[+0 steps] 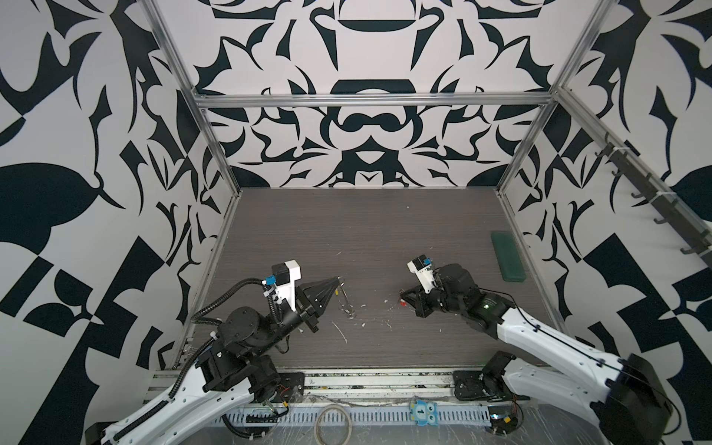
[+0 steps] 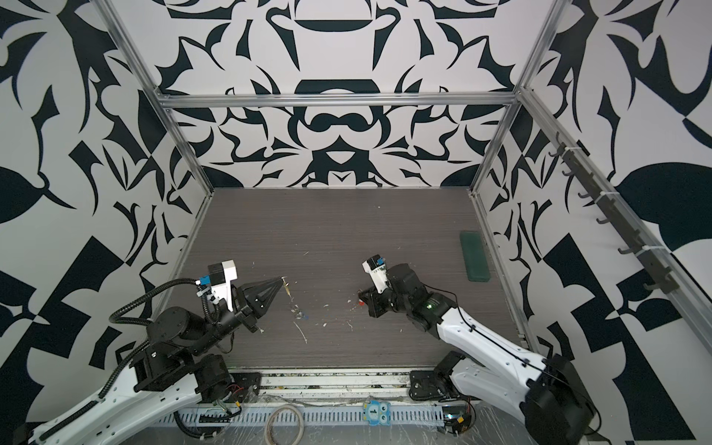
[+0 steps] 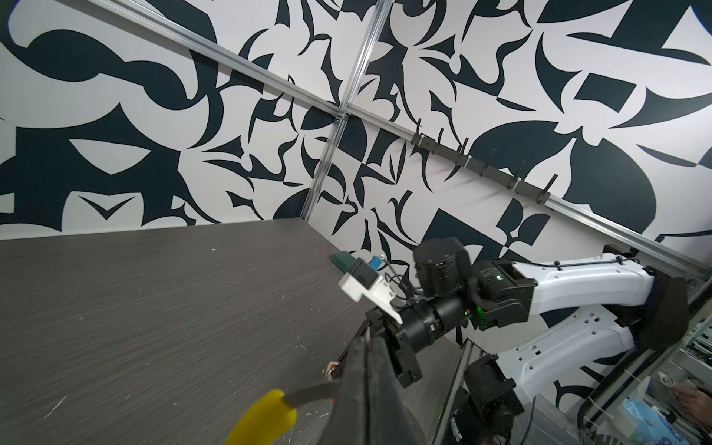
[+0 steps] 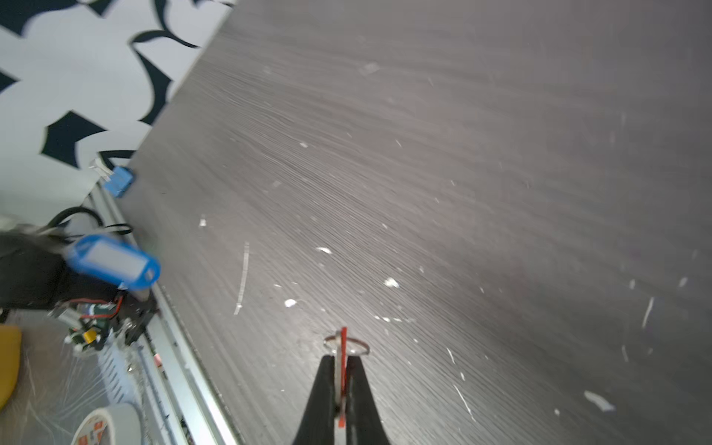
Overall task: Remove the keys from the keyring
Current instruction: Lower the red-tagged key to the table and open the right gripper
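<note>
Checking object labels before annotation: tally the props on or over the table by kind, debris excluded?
blue key tag: 1
red key tag: 1
keyring: 1
dark green rectangular block: 1
Total: 4

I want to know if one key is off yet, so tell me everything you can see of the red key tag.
The red key tag is a thin flat plastic piece, seen edge-on in the right wrist view, clamped between the black fingers of the right gripper. Its small metal ring juts past the fingertips with nothing visibly threaded through it. It is well apart from the keyring, which the left gripper holds.
</note>
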`<state>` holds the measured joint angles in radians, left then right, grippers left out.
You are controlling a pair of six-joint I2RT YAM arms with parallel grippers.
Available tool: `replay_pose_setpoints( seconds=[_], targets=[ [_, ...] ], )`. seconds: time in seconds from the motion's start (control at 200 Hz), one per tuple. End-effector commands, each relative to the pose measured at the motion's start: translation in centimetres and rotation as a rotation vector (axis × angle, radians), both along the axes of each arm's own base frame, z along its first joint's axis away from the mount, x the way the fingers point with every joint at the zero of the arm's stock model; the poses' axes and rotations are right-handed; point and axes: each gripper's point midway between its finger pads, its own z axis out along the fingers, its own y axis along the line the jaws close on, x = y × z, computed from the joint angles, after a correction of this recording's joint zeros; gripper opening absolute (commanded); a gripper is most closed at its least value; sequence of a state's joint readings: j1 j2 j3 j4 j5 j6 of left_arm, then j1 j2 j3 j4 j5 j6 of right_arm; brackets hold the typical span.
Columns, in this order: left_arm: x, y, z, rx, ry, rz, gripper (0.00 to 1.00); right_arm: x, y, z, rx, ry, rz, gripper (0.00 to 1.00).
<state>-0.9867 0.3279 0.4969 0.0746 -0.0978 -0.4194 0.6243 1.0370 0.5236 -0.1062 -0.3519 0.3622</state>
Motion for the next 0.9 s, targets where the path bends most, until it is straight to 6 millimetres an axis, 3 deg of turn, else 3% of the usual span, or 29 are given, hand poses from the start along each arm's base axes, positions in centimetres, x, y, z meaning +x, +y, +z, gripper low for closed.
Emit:
replay_pose_setpoints(
  seconds=[0.0,0.355,0.5,0.555,0.635,0.705,0.73,0.755,0.895],
  targets=[
    [0.2,0.2,-0.1,-0.02,-0.001,0.013,0.0,1.3,0.3,0.1,0.097,0.039,-0.029,0.0],
    [0.2,0.0,-0.4,-0.024,0.015,0.003,0.0,2.8,-1.1,-5.3,-0.014,0.18,-0.113,0.0],
    [0.2,-0.1,-0.5,-0.024,0.021,0.002,0.0,3.0,-1.7,-6.3,-0.057,0.208,-0.142,0.02],
    [0.2,-0.1,-0.6,-0.022,0.024,0.0,0.0,3.1,-1.9,-6.6,-0.073,0.213,-0.153,0.1],
    [0.2,-0.1,-0.6,-0.023,0.025,0.0,0.0,3.4,-2.4,-6.6,-0.099,0.21,-0.174,0.3],
    [0.2,-0.1,-0.6,-0.023,0.027,0.001,0.0,3.5,-2.6,-6.1,-0.102,0.189,-0.185,0.42],
    [0.2,-0.1,-0.6,-0.024,0.028,0.001,0.0,3.6,-2.7,-5.9,-0.103,0.181,-0.19,0.57],
    [0.2,-0.1,-0.6,-0.025,0.027,0.002,0.0,3.7,-2.8,-5.4,-0.099,0.168,-0.194,0.64],
    [0.3,-0.2,-0.7,-0.021,0.029,0.003,0.0,3.8,-2.7,-1.9,-0.05,0.094,-0.191,0.75]
  ],
)
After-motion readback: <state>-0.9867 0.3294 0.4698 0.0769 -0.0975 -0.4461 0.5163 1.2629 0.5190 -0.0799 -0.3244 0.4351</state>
